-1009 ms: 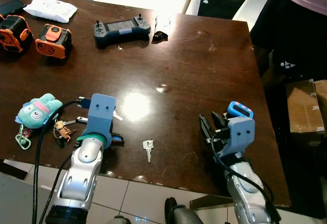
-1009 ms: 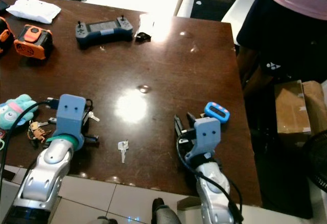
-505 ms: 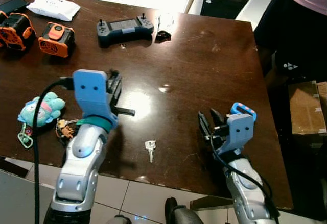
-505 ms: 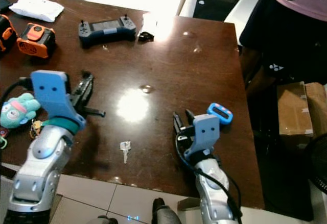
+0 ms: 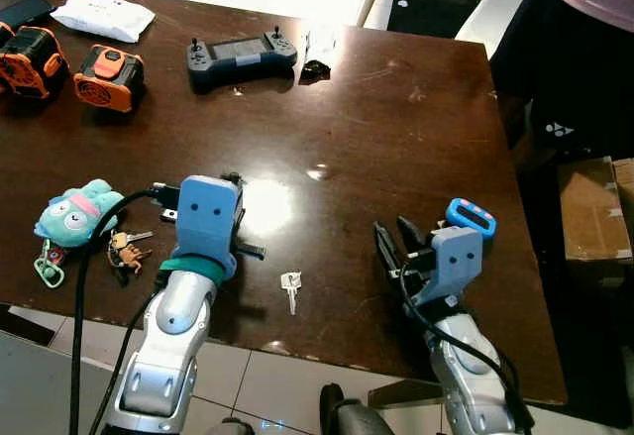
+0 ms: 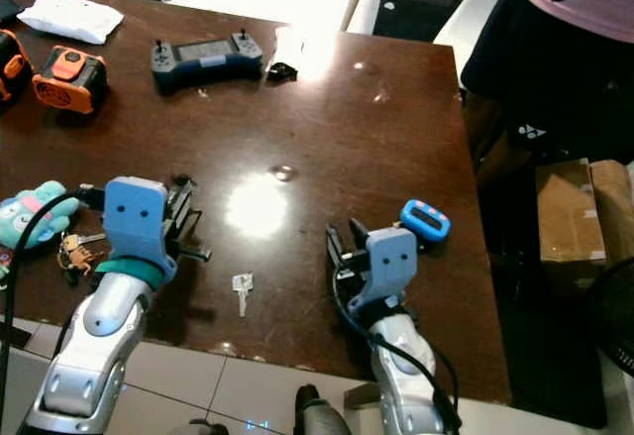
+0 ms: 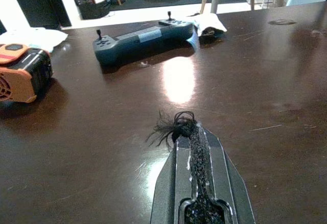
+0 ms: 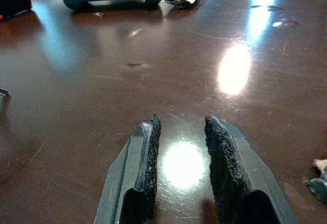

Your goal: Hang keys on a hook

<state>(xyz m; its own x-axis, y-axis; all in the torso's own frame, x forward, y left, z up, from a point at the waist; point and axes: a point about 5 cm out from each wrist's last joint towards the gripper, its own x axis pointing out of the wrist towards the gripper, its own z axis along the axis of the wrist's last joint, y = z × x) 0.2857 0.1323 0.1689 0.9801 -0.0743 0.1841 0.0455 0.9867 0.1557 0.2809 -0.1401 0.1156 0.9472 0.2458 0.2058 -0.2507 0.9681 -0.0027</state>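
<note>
The left end effector (image 5: 238,225) is raised off the table (image 5: 396,138); half a second ago it was lifted high and angled over the wood, and a second ago it sat low by the key bunch. Its fingers are pressed together, and the wrist camera shows nothing between them but a frayed tuft of black fibre at the tips. So that dip toward the keys came away empty, by my reading, and the pickup has yet to happen.

The bunch of keys (image 5: 124,251) lies just to the left of that arm, touching a teal plush toy (image 5: 74,212) with a green clip, near the table's front edge. A single loose key (image 5: 289,288) lies between the two arms, apart from both. No hook can be made out anywhere.

The right end effector (image 5: 394,247) rests low over the front right of the table, fingers spread and empty, with a small blue gadget (image 5: 469,216) just behind it.

The left wrist camera looks away from the keys, toward a dark handheld controller (image 7: 143,35) and an orange device (image 7: 23,73) across the table; only the head cameras show how near the bunch sits. A person in dark clothes (image 5: 565,68) stands at the far right.
</note>
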